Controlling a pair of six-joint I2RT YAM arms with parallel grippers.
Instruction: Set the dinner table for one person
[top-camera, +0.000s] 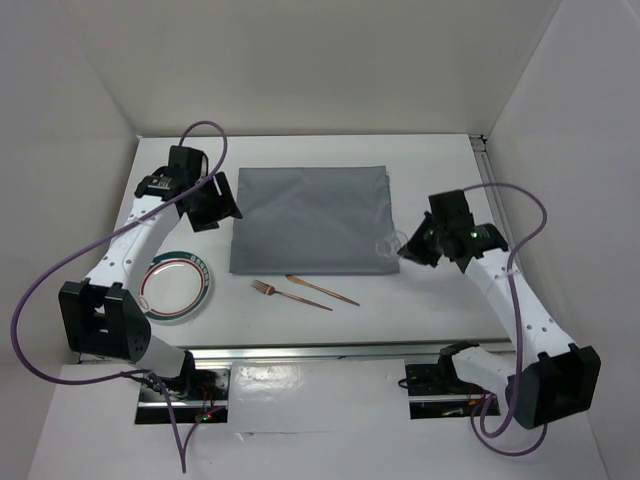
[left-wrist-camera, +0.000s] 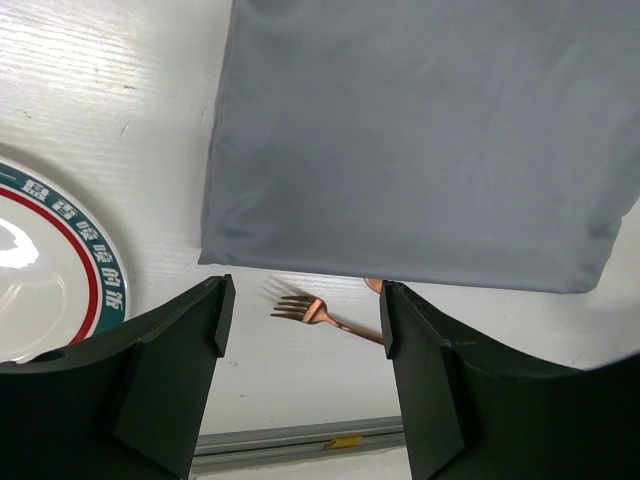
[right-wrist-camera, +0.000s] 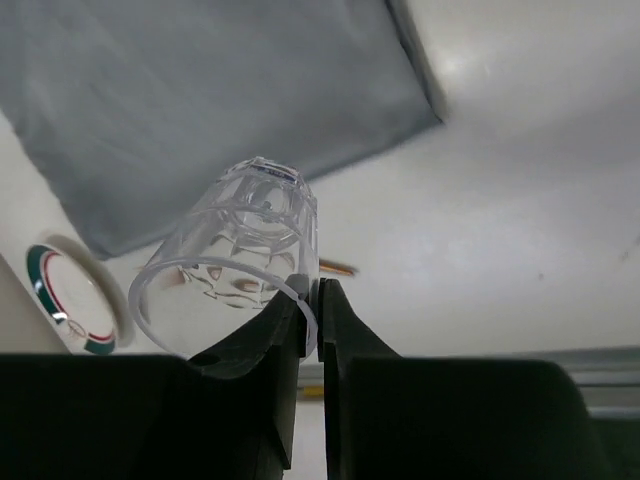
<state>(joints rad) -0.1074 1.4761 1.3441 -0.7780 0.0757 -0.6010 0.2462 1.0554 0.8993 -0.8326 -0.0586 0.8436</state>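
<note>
Dinner table (top-camera: 430, 300): the white surface fills the middle of the top view, with a metal rail along its lower edge.
Grey cloth (top-camera: 310, 218): lies flat on the table, in the upper middle of the frame.
Plate (top-camera: 200, 275): lower left of the cloth, on bare table and off the cloth.
Fork (top-camera: 290, 295): copper, on bare table just below the cloth's lower edge.
Second utensil (top-camera: 322, 290): a slim copper piece just beside the fork. I cannot tell what kind it is.
Glass (right-wrist-camera: 235, 255): a clear tumbler by the cloth's right edge, tilted with its mouth toward the wrist camera. It is off the surface.
Right gripper (right-wrist-camera: 312, 300): clenched on the glass, with the rim wall pinched between its two fingers.
Left gripper (left-wrist-camera: 303, 300): released, jaws wide with nothing between them, hovering over the cloth's left edge.
Step in hand: probably taking the glass to its place. The plate and cutlery are not yet on the cloth.
Next move: it calls for turning the glass upright and setting it down at the cloth's upper right. The thin rim pinch could slip, so the wrist should turn gently.
</note>
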